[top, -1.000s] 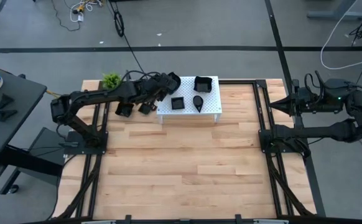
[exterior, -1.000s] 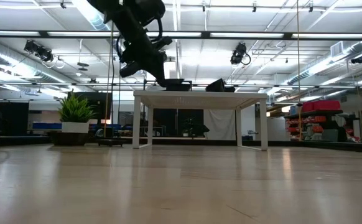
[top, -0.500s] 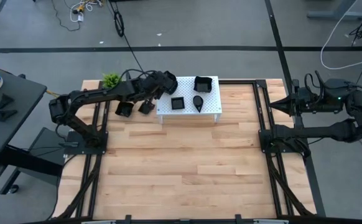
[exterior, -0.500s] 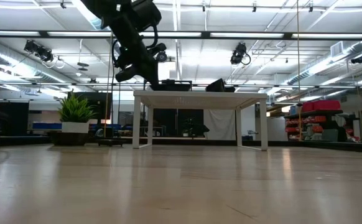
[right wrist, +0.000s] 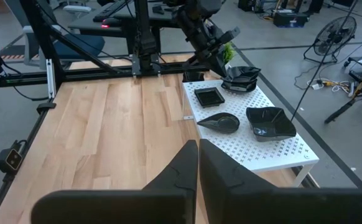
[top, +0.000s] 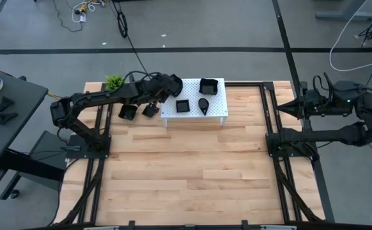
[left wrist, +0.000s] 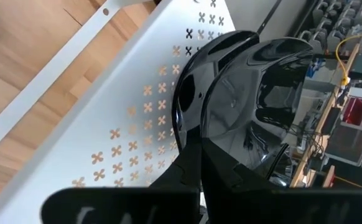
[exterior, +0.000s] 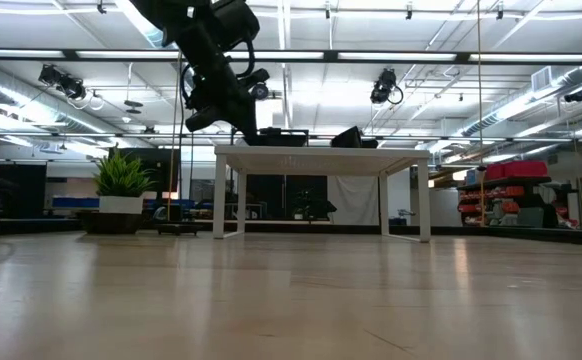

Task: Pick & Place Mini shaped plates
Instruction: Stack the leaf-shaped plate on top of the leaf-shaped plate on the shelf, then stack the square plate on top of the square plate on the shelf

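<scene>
1. Left end effector (top: 171,85) is hovering over the far-left corner of the white perforated stand (top: 217,110), clamping a glossy black wavy-edged plate (left wrist: 255,99).
2. Three more plates are sitting on the stand: square (top: 183,105), teardrop (top: 202,105), rounded (top: 208,85).
3. Right end effector (right wrist: 198,163) is parked at the surface's right edge, fingers pressed together.

black plates on stand: 4 — square (right wrist: 209,96), teardrop (right wrist: 219,122), wavy-edged (right wrist: 270,122), one at the stand's corner by the left arm (right wrist: 241,76)
white perforated stand (top: 217,110): 1
green plant (top: 114,82): 1
robot arms: 2
bench (top: 186,166): 1
</scene>
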{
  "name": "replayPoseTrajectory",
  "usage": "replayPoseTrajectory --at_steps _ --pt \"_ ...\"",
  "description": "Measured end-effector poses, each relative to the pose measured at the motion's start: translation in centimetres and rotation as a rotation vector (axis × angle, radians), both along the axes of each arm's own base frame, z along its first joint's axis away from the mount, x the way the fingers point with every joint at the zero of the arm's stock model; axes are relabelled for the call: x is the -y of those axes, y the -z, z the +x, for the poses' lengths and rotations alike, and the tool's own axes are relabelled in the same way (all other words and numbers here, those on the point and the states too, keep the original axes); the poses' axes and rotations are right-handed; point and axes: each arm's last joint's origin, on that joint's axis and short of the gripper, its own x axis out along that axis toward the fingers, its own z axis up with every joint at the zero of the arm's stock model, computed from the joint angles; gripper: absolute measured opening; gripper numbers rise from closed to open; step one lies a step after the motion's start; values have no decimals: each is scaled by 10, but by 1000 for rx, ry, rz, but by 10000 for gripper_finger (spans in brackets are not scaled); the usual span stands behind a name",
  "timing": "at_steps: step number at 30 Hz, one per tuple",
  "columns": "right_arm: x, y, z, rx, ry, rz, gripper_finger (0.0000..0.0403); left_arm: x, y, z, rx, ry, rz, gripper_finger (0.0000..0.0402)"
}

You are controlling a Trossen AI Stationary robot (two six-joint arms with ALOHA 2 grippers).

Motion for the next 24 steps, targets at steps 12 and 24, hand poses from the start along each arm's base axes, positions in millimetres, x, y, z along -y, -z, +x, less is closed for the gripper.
replayPoseTrajectory --at_steps 12,24 --pt "0 0 0 0 0 0 20 -3 0 -1 3 8 -11 50" --pt "0 0 0 0 0 0 20 -1 -1 0 -31 118 7 55"
